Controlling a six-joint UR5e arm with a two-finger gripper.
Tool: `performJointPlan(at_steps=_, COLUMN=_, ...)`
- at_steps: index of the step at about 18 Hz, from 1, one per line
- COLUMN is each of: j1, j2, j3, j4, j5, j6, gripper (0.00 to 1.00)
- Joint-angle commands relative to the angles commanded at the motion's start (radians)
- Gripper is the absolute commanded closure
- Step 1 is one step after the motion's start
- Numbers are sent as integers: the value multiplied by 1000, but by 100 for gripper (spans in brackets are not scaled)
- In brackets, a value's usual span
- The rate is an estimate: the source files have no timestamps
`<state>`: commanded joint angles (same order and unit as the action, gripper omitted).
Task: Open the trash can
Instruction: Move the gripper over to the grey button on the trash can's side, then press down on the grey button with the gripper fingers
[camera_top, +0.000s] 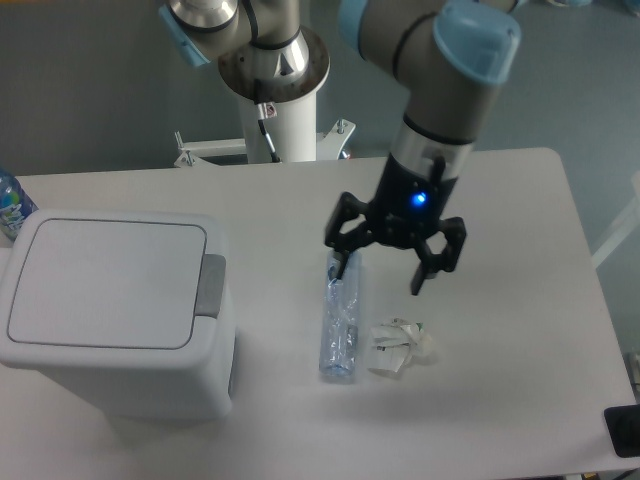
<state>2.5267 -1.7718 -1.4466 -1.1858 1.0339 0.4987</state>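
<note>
The trash can (115, 315) sits at 9 o'clock on the table (500, 400), its flat lid down and the darker push tab (209, 286) on its right edge. The end effector (383, 268) hangs near the centre with its fingers spread wide, holding nothing, above the cap end of a clear plastic bottle (341, 320). A crumpled wrapper (399, 346) lies just beside the bottle, at 4 o'clock.

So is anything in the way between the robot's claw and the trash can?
Only the clear plastic bottle, lying on the table just under the open tool. From there to the trash can and its grey push tab, the table is bare.
</note>
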Motion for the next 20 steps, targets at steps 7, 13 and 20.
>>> performJointPlan(at_steps=7, j1=-64, j2=-14, j3=5, j4=24, j5=0, j6=-52, gripper=0)
performJointPlan(at_steps=13, j1=-103, j2=-37, j3=2, j4=57, j5=5, j6=-97, gripper=0)
performJointPlan(at_steps=20, j1=-103, j2=-37, j3=-14, j4=58, j5=11, j6=-98, gripper=0)
